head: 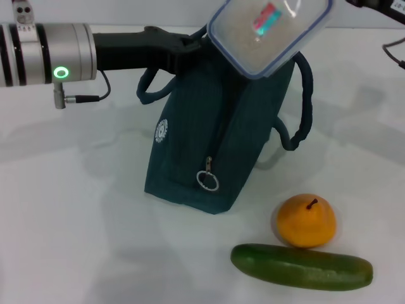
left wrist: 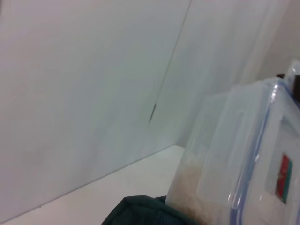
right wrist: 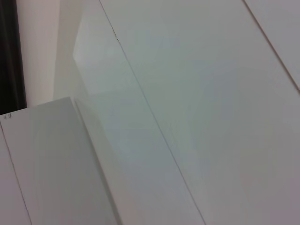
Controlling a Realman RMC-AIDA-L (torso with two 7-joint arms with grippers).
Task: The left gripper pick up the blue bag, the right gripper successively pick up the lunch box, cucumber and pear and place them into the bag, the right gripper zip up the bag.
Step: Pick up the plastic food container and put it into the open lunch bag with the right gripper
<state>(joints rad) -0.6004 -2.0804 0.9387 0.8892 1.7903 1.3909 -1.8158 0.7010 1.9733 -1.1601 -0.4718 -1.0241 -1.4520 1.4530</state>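
- The blue bag stands on the white table. It leans a little.
- The left gripper comes in from the left and pinches the top edge of the bag. It looks closed on the cloth there, next to one dark handle loop.
- The lunch box is a clear box with a blue-rimmed lid. It is tilted, and its low corner sits at the top of the bag. Most of the box is not in yet.
- In the left wrist view the lunch box shows very close, with its low end against the dark bag cloth.
- The right arm is only a dark bit at the top right corner of the head view. The right gripper is hard to make out, but it is nearly closed.
- The box may be too wide for the opening. Then it could catch on the edge and stick.
- If the box is let go now, it could tip and slide off onto the table.
- If the box is pushed hard, the bag could fall over or slip out of the left gripper.
- The second handle loop hangs by the box and could snag it.
- The zipper pull hangs low on the front of the bag.
- The pear and the cucumber lie near the bag, touching each other. A falling bag or box could knock them and make them roll away.
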